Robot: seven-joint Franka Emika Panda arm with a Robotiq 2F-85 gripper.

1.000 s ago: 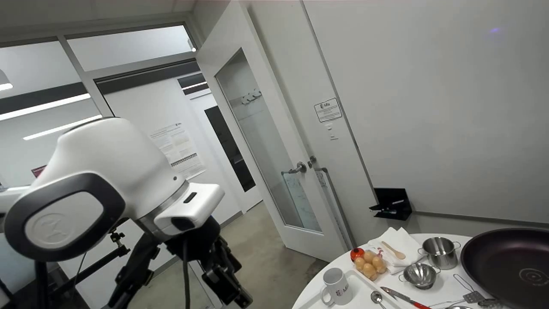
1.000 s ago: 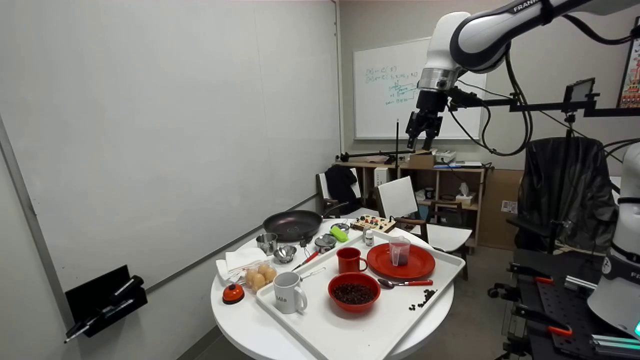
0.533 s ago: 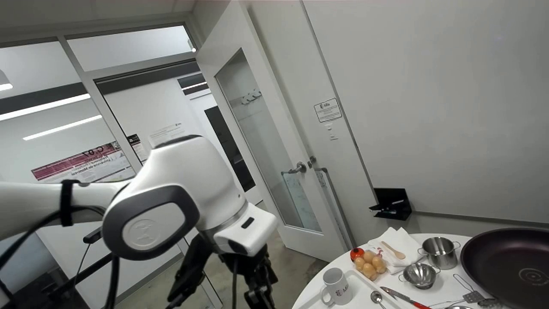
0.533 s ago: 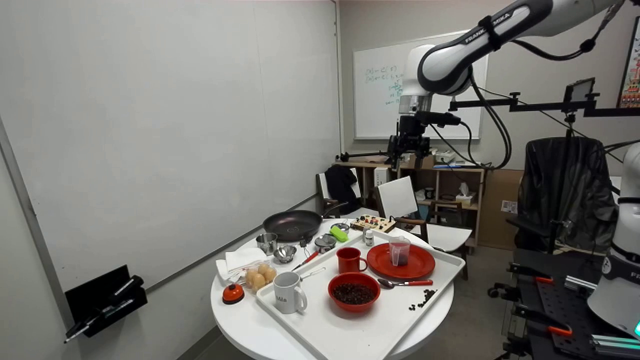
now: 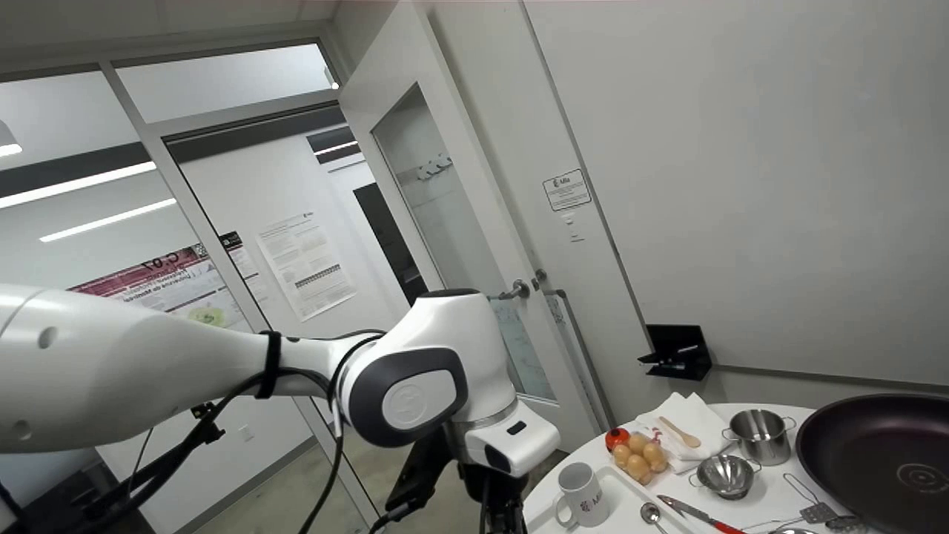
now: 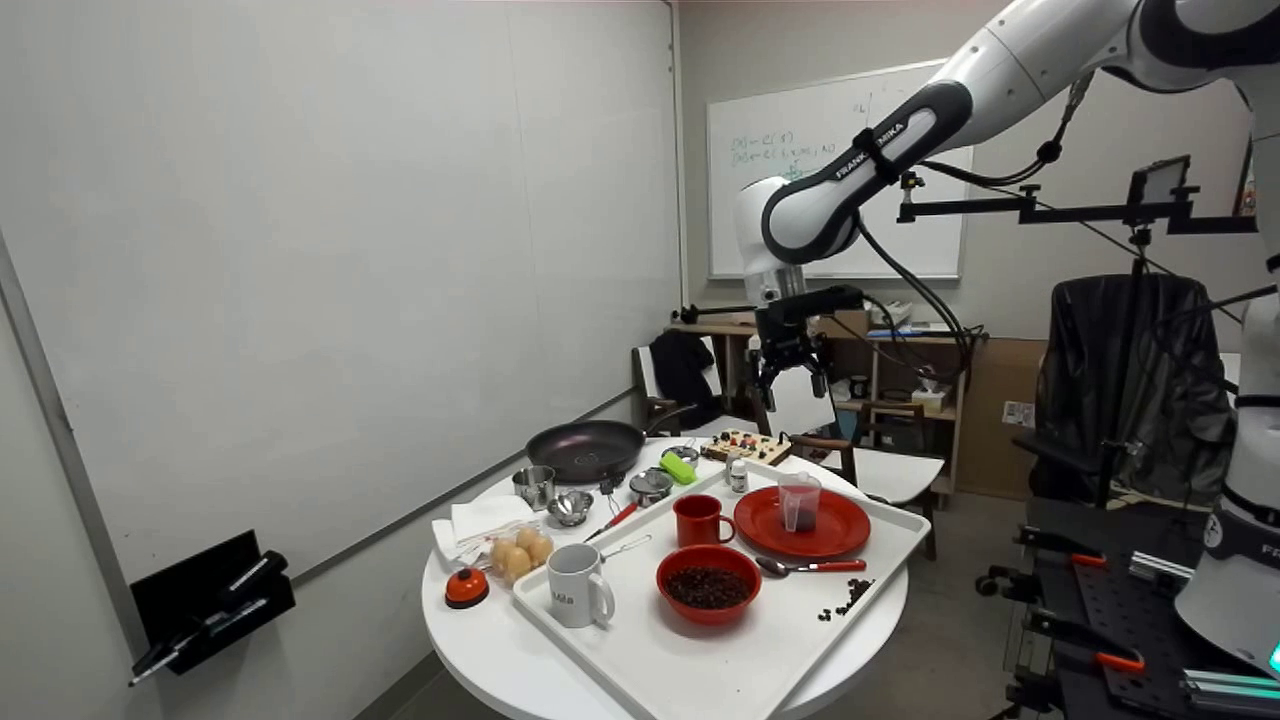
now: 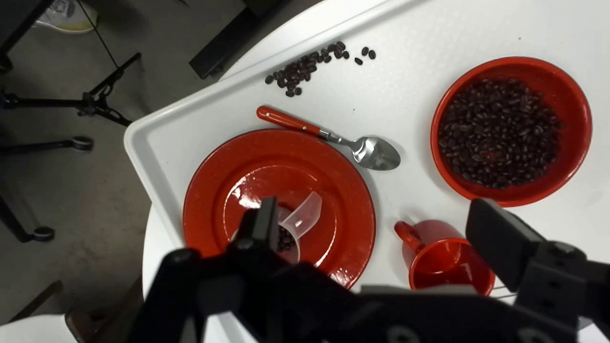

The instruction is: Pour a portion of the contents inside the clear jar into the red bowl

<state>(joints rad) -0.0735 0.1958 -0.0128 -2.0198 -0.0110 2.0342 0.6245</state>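
The clear jar (image 6: 800, 492), a see-through cup with a spout-like tab, stands upright on the red plate (image 6: 848, 520) and holds some dark beans. In the wrist view the jar (image 7: 305, 216) is partly covered by a finger (image 7: 264, 216). The red bowl (image 6: 708, 612) sits on the tray with many dark beans inside; in the wrist view the bowl (image 7: 574, 114) lies at upper right. My gripper (image 6: 795, 397) hangs well above the far part of the tray, pointing down. Seen from the wrist, the gripper (image 7: 374, 208) is wide open and nothing is between its fingers.
A red mug (image 6: 697, 522) stands near the plate and bowl. The spoon (image 6: 835, 566) and some loose beans (image 6: 855, 592) lie on the white tray (image 6: 720, 685). A grey mug (image 6: 572, 585), an egg pack (image 6: 520, 552) and a dark pan (image 6: 570, 462) are around it.
The arm has reached out over the table and come down, bringing the gripper lower and closer to the tray. The jaws have stayed open, and the things on the table have not moved.
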